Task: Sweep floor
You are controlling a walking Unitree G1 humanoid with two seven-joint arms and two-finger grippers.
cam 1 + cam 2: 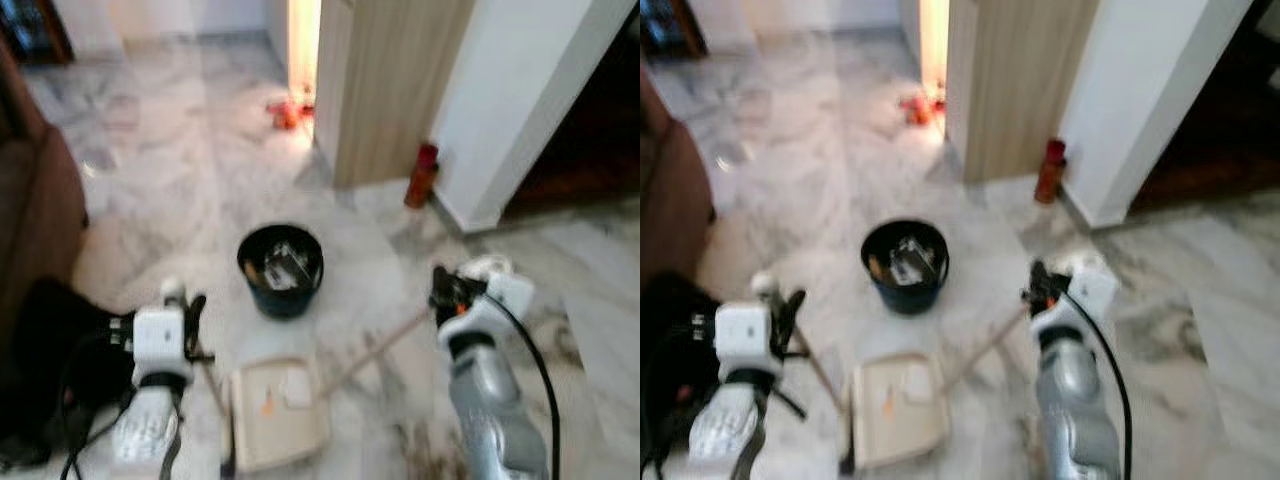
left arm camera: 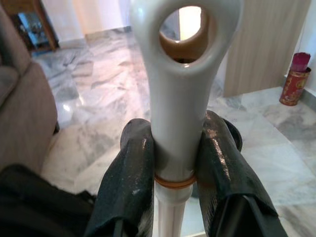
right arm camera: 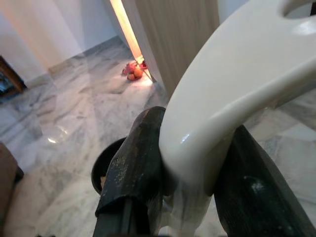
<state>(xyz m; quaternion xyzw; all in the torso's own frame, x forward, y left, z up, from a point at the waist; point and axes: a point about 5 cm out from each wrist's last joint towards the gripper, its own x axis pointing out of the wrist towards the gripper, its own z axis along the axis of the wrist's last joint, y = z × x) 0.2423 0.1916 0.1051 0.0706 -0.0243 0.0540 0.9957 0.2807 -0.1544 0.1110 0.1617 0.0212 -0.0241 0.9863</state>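
Note:
My left gripper [image 1: 186,314] is shut on a white broom handle [image 2: 178,103] that ends in a loop with a hole. Its thin stick [image 1: 212,385] slants down beside a cream dustpan [image 1: 272,432] lying on the marble floor. A white scrap and a small orange bit lie in the pan. My right gripper [image 1: 446,291] is shut on the curved cream handle [image 3: 232,84], and its long stick [image 1: 372,350] runs down to the dustpan. A black bin [image 1: 281,270] with rubbish inside stands just beyond the pan.
A brown sofa [image 1: 35,215] and a black bag [image 1: 60,345] are on my left. A wood-panelled wall [image 1: 385,85] and a white pillar [image 1: 520,100] stand ahead on the right, with a red can [image 1: 421,175] between them. Orange-red items [image 1: 287,112] lie by the lit doorway.

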